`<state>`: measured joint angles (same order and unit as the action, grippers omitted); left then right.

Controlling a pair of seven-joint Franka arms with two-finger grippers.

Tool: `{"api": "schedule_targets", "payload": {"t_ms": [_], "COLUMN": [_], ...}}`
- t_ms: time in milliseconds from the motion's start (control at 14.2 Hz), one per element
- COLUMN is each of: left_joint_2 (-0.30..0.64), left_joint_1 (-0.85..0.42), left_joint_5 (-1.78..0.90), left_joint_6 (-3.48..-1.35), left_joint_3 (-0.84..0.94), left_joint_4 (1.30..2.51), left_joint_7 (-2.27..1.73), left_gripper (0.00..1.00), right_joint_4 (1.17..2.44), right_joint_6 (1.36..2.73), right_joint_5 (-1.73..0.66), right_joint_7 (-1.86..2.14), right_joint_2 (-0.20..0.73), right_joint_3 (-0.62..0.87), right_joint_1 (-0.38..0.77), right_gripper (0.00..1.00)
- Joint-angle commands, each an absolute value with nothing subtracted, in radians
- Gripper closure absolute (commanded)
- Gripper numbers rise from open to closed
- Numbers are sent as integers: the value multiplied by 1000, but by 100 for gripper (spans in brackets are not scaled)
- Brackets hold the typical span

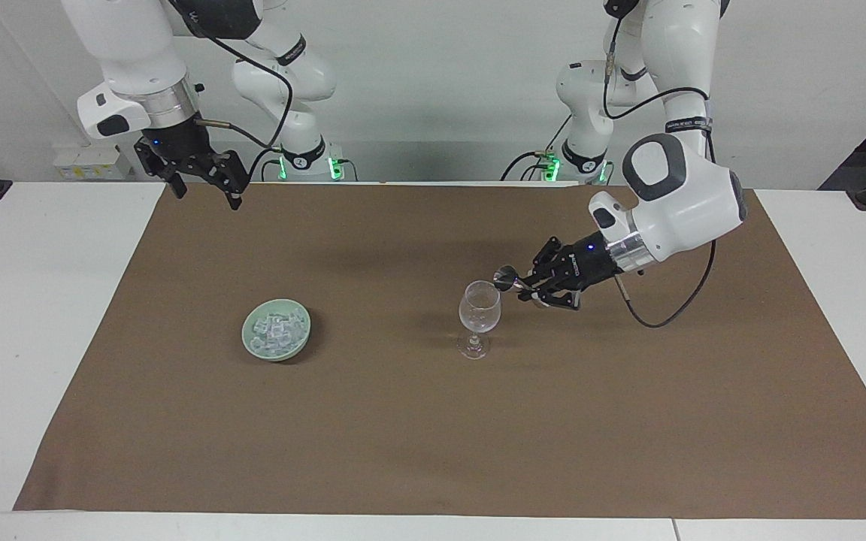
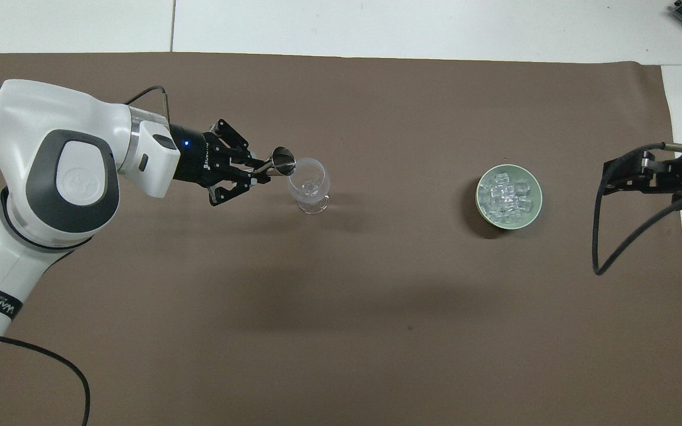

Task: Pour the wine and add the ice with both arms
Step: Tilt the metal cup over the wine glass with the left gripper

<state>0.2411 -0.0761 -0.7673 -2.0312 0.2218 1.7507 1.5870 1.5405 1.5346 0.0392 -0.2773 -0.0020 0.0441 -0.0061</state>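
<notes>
Brown mat (image 1: 433,421) covers most of the white table (image 1: 34,315). Wine glass (image 1: 478,318) stands upright on the mat, toward the left arm's end of the table; bowl of the glass looks clear, no coloured liquid discernible. Left gripper (image 1: 525,285) reaches in low and at a slant from its own end, fingers clamped together on a small metal measuring cup (image 1: 507,279). The cup is tipped on its side with its mouth turned toward the glass, its lip right at the glass rim on the side nearer the left arm; in the overhead view the cup (image 2: 282,161) overlaps the rim of the glass (image 2: 309,186). Whether cup and rim actually touch: cannot tell. Ice (image 1: 277,328) lies piled as small clear cubes in a pale green bowl (image 1: 276,349), which sits on the mat well apart from the glass, toward the right arm's end. Open mat between bowl and glass. Right gripper (image 1: 201,184) waits high over the mat's edge at its own end, fingers spread apart, holding nothing. Black cable (image 1: 666,308) loops from the left wrist, hanging clear of the glass.
</notes>
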Motion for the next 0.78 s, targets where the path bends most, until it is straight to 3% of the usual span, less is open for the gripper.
{"api": "schedule_targets", "payload": {"t_ms": [0, 706], "left_joint_2": [224, 225], "left_joint_1": [-118, -156], "left_joint_5": [-689, -510], "left_joint_6": [-2042, -2046], "left_joint_3": [203, 202], "left_joint_4": [1726, 1691], "left_joint_7": [1496, 1336], "left_gripper": [100, 100], "right_joint_4": [1522, 1522], "right_joint_6": [1525, 1525], "right_joint_5": [15, 15], "right_joint_7": [-252, -252], "right_joint_2": [8, 8], "right_joint_3": [46, 46], "right_joint_1": [-20, -20], "right_gripper": [0, 0]}}
